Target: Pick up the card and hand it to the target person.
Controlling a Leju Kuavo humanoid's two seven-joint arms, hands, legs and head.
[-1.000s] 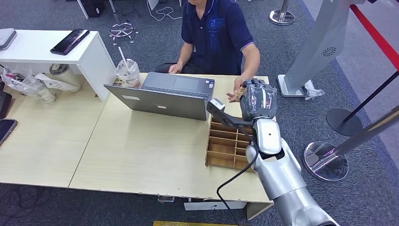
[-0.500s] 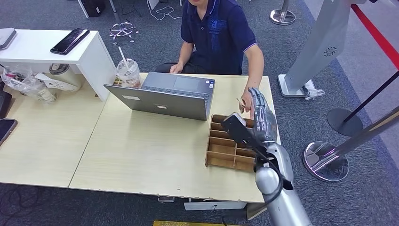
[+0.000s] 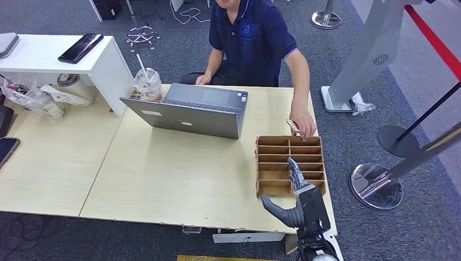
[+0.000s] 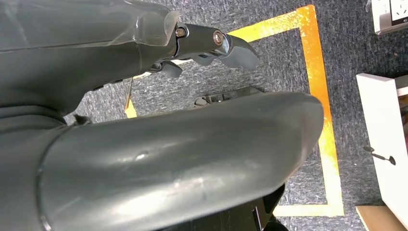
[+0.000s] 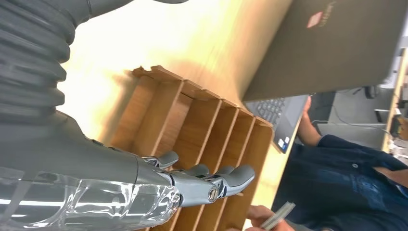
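The card [image 3: 292, 126] is a small pale slip pinched in the person's hand [image 3: 303, 128] at the far edge of the wooden slotted rack [image 3: 266, 163]. My right hand [image 3: 298, 200] hovers low at the table's front edge, just in front of the rack, fingers spread and holding nothing. In the right wrist view its fingers [image 5: 211, 185] stretch over the rack [image 5: 192, 130], with the card [image 5: 278, 215] beyond them in the person's hand [image 5: 255, 214]. My left hand [image 4: 159, 144] hangs over the carpet, fingers [image 4: 216, 43] extended and holding nothing.
An open grey laptop [image 3: 190, 111] stands mid-table in front of the seated person [image 3: 250, 38]. A plastic cup with a straw [image 3: 148, 84] is beside it. A white shelf with a phone [image 3: 80, 47] sits far left. Stanchion bases [image 3: 376, 186] stand on the right.
My right hand has drawn back from the person down to the table's front edge. The person now holds the card. The rack lies slightly further right.
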